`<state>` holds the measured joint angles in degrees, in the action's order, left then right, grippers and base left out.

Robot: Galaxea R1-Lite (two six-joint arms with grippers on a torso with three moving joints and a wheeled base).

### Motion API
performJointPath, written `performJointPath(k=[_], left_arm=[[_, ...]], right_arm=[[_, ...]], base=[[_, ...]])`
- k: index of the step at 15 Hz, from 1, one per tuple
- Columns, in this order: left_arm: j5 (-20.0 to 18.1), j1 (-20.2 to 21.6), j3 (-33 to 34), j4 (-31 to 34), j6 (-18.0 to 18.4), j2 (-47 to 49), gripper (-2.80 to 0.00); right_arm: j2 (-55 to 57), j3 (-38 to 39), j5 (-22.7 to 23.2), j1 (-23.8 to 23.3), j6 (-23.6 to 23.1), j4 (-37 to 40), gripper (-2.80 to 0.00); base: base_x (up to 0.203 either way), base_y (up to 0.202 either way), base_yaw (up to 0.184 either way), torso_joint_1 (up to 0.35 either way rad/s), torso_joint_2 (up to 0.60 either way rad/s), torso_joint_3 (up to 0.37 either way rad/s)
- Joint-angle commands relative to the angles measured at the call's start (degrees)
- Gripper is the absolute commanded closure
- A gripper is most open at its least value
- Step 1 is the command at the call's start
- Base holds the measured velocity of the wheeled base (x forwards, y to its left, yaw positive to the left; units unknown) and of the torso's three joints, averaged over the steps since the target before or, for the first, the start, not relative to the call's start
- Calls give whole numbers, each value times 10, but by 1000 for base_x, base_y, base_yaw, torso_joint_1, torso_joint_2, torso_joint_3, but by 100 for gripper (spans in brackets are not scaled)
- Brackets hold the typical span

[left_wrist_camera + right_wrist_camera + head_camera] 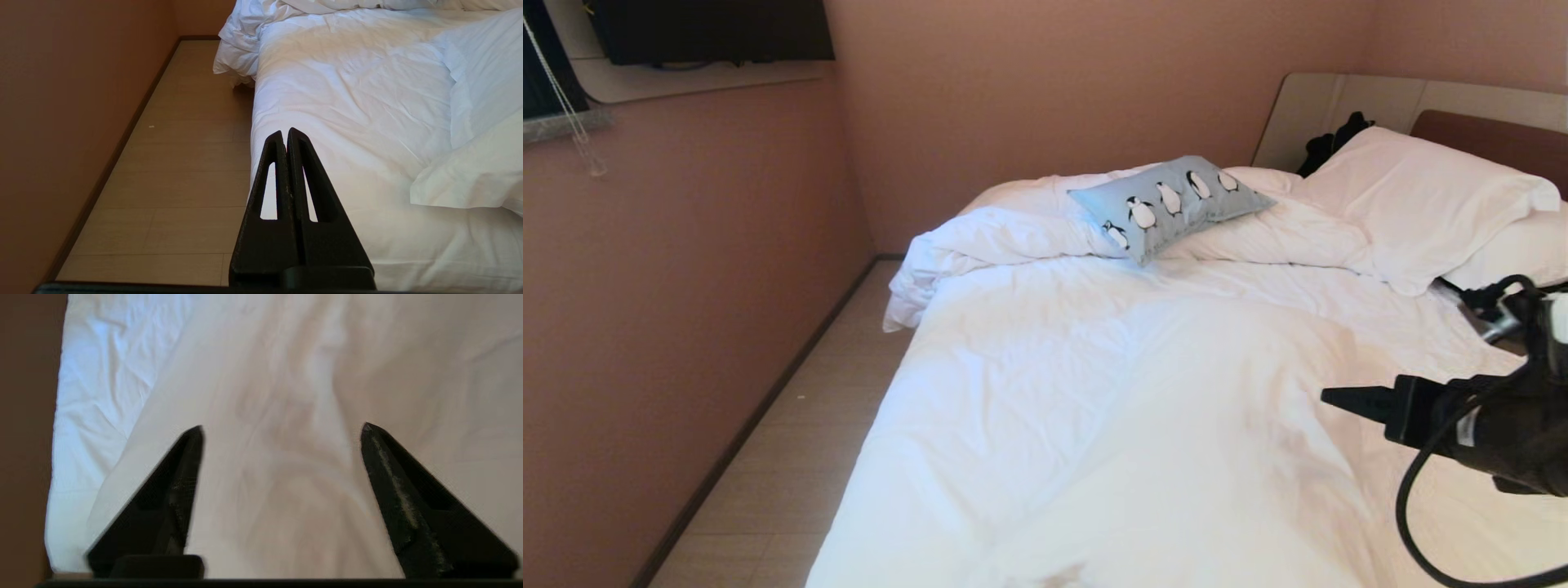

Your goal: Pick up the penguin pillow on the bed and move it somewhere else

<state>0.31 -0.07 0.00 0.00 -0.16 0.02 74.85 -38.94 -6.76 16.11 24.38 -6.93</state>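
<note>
Only my head view shows the penguin pillow [1170, 204], upper centre of the frame, lying on the rumpled duvet of the bed [1094, 408], well apart from my right gripper [1339, 398] at the right edge. My right wrist view shows those jaws spread wide over a white pillow on the bed, holding nothing. My left gripper [284, 136] hangs pressed closed by the bed's edge, above the floor strip [179, 163]. Light blue, with black-and-white penguins.

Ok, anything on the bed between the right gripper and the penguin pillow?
Yes: part of a white pillow lies between the open right gripper and the penguin pillow, which rests on the bunched duvet near the headboard.
</note>
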Motion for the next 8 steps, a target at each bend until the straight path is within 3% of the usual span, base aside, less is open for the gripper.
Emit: performJointPath(k=[1, 3, 8], left_arm=[[0, 0, 1, 0, 1, 0, 0], [0, 0, 1, 0, 0, 0, 0], [0, 0, 1, 0, 0, 0, 0]], right_arm=[[-62, 2, -79, -10, -15, 48, 0], [-73, 5, -80, -41, -14, 60, 0], [-201, -10, -77, -96, -13, 176, 0]], base=[[0, 0, 0, 0, 0, 0], [0, 0, 0, 0, 0, 0], [0, 0, 0, 0, 0, 0]])
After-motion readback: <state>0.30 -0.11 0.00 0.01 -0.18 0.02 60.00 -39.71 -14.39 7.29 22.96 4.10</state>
